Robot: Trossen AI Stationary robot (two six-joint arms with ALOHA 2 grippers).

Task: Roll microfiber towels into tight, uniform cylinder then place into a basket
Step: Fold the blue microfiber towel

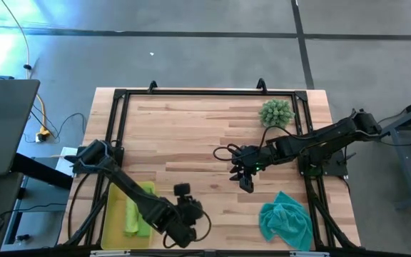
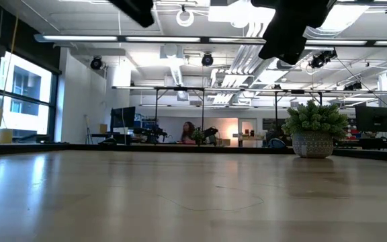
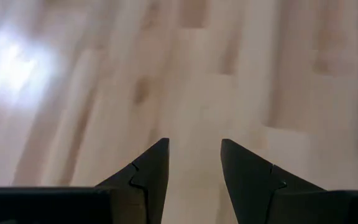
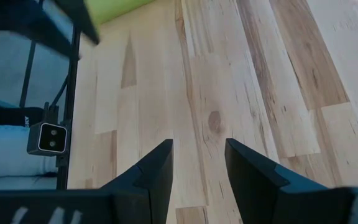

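Left arm is reaching in from the left edge of the high view, angling down to lower centre, left gripper [image 1: 191, 227] sitting over bare wood just right of the basket [image 1: 111, 214]; in its wrist view the fingers [image 3: 148, 174] are standing apart with a gap and nothing between them, only table [image 1: 191, 135] planks underneath. Right arm is stretching in from the right edge toward the middle, right gripper [image 1: 245, 184] pointing down-frame over bare wood at centre right; its wrist view is showing fingers [image 4: 157, 171] parted, empty, hovering above the boards. The teal towel [image 1: 285, 218] is lying crumpled, unrolled, in the lower right of the high view, below and right of the right gripper, near but not touching it. The yellow basket is sitting at lower left, partly under the left arm, holding lime green towels [image 1: 135, 214] lying lengthwise; can't tell how many or how tightly rolled. The spiky green plant [image 1: 276, 113] is sitting upper right, well clear of both grippers.
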